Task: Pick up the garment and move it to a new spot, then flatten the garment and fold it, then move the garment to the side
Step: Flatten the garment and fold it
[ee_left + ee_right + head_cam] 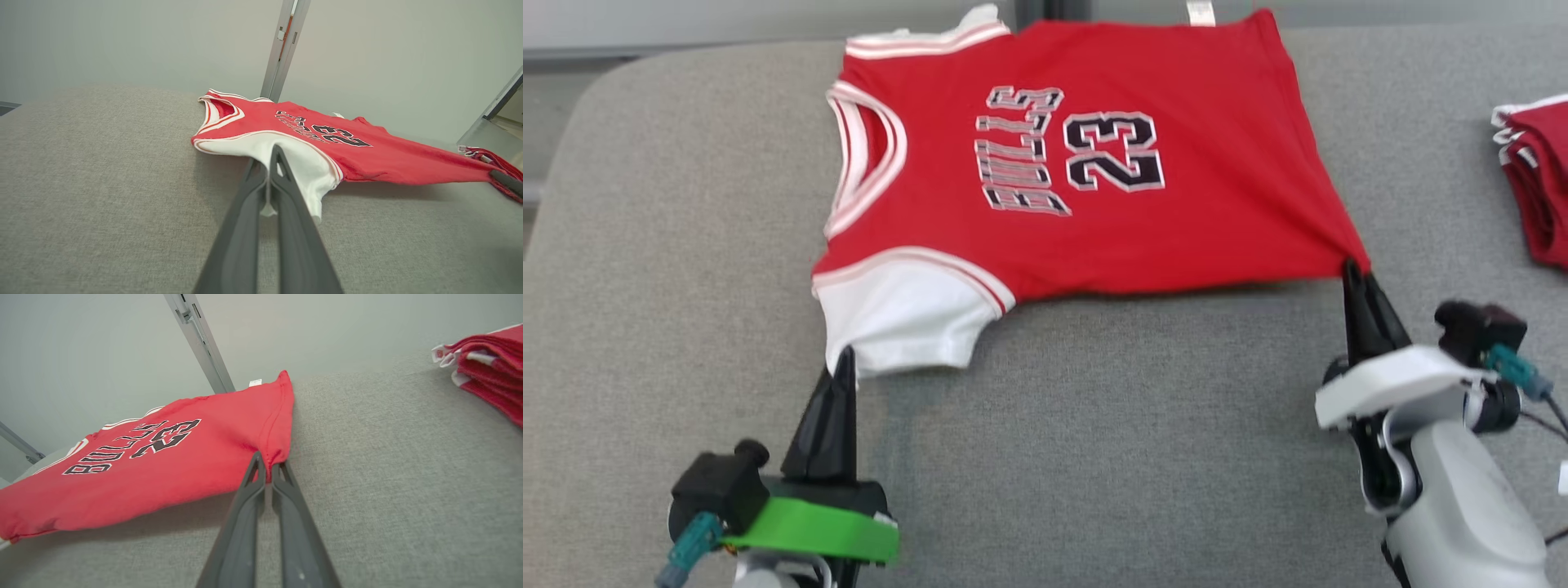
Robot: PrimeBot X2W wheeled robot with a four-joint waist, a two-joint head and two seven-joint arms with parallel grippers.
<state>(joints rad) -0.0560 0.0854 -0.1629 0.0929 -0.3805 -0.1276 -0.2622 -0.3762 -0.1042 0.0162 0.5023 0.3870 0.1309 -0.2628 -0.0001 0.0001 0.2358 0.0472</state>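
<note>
A red jersey (1078,204) with white trim, black "BULLS" lettering and the number 23 lies spread on the grey padded table (1094,425), its neck end to the left. My left gripper (844,359) is shut on the jersey's white sleeve corner (265,163), the near left corner. My right gripper (1354,269) is shut on the red hem corner (271,457) at the near right. The near edge of the jersey (143,477) is raised slightly and casts a shadow on the table. Its far edge hangs past the table's back.
A stack of folded red garments (1535,180) sits at the table's right edge, also seen as a pile of red garments (486,363) in the right wrist view. A metal post (284,45) stands behind the table against a pale wall.
</note>
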